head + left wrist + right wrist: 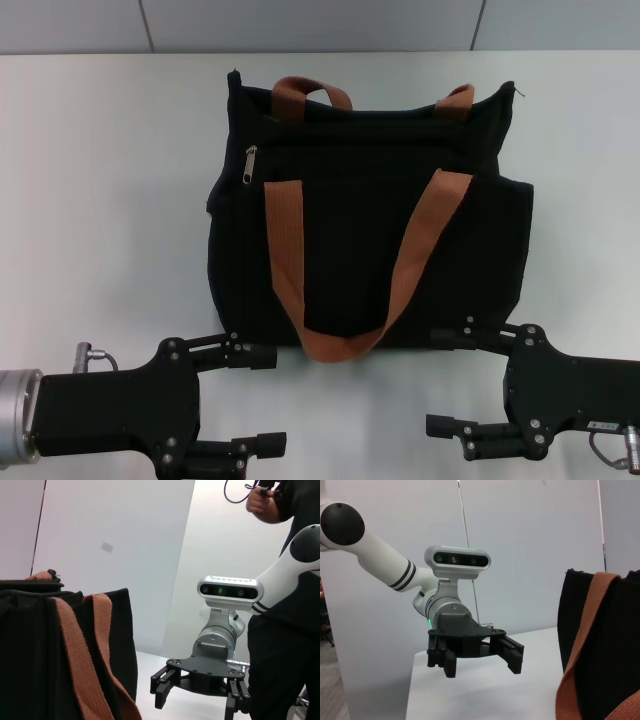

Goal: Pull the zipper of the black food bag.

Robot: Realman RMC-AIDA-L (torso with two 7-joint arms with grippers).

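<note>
Black food bag [370,220], two straps, one zipper [250,163].

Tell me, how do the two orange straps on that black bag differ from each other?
The near strap lies flat on the front of the black food bag in a long U that reaches its lower edge; the far strap shows only as two short pieces at the top edge. The near strap shows nearly whole; the far one is mostly hidden behind the bag. Both are the same orange-brown webbing.
</note>
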